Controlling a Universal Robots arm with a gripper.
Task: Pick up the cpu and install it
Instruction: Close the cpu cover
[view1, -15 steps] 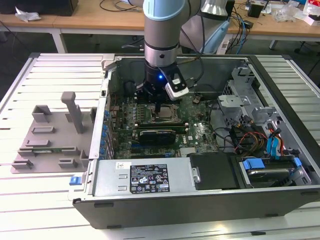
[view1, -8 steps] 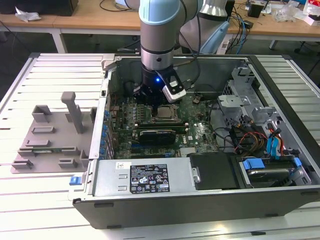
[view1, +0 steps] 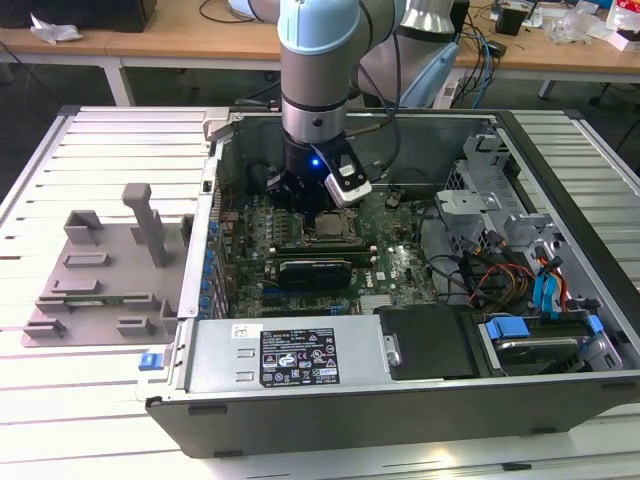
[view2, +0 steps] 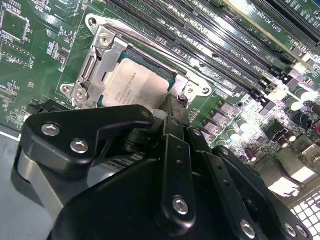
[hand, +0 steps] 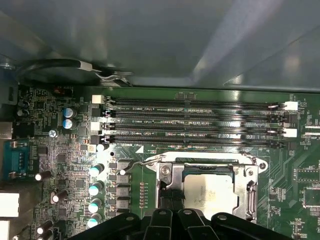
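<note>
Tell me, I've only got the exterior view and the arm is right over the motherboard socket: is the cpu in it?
Observer: Yes. In both wrist views the cpu lies flat inside the metal socket frame.
Operator: Where's the gripper?
Observer: In the second wrist view the gripper sits at the cpu's edge; contact I cannot tell.
Operator: Any memory fitted?
Observer: In the first wrist view the four memory slots beside that frame look empty.
</note>
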